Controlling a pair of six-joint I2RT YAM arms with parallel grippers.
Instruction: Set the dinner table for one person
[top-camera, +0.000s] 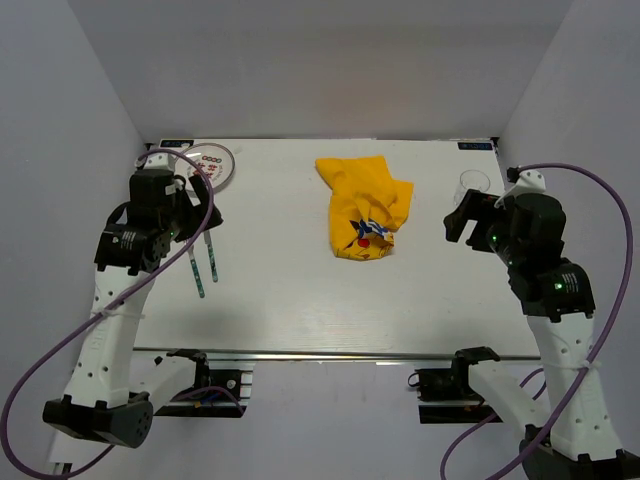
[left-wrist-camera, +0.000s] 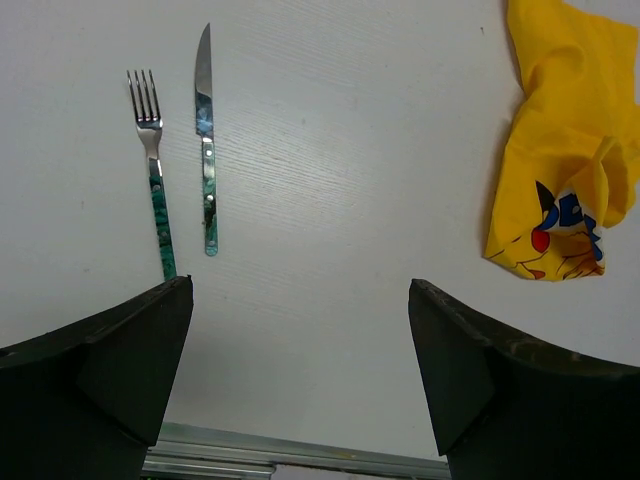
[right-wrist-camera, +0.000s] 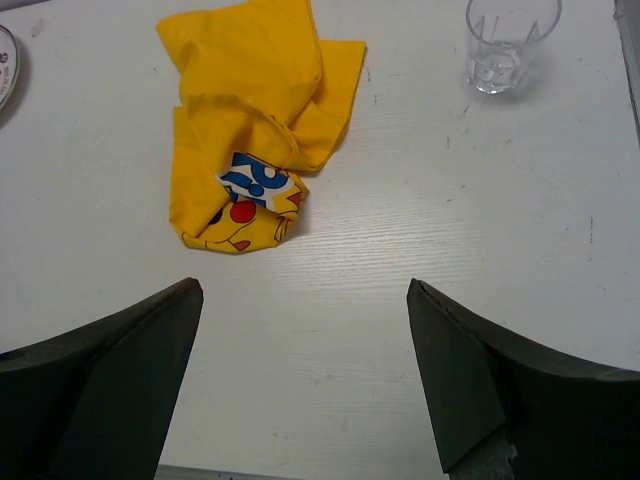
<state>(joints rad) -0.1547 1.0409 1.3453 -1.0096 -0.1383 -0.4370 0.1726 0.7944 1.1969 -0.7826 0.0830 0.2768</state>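
Observation:
The white dinner table (top-camera: 300, 310) carries a crumpled yellow cartoon-printed cloth (top-camera: 363, 210) at its middle. A fork (top-camera: 196, 272) and a knife (top-camera: 211, 260) with green handles lie side by side at the left. A small patterned plate (top-camera: 212, 165) sits at the far left corner and a clear glass (top-camera: 474, 184) at the far right. My left gripper (top-camera: 205, 218) is open and empty above the cutlery; its wrist view shows the fork (left-wrist-camera: 155, 170), the knife (left-wrist-camera: 206, 150) and the cloth (left-wrist-camera: 565, 150). My right gripper (top-camera: 458, 222) is open and empty beside the glass (right-wrist-camera: 505, 40), with the cloth (right-wrist-camera: 255, 120) ahead.
The metal rail front edge (top-camera: 330, 354) runs along the near side and also shows in the left wrist view (left-wrist-camera: 280, 452). White walls enclose the table on the left, back and right. The plate's edge (right-wrist-camera: 3, 65) shows at the far left of the right wrist view.

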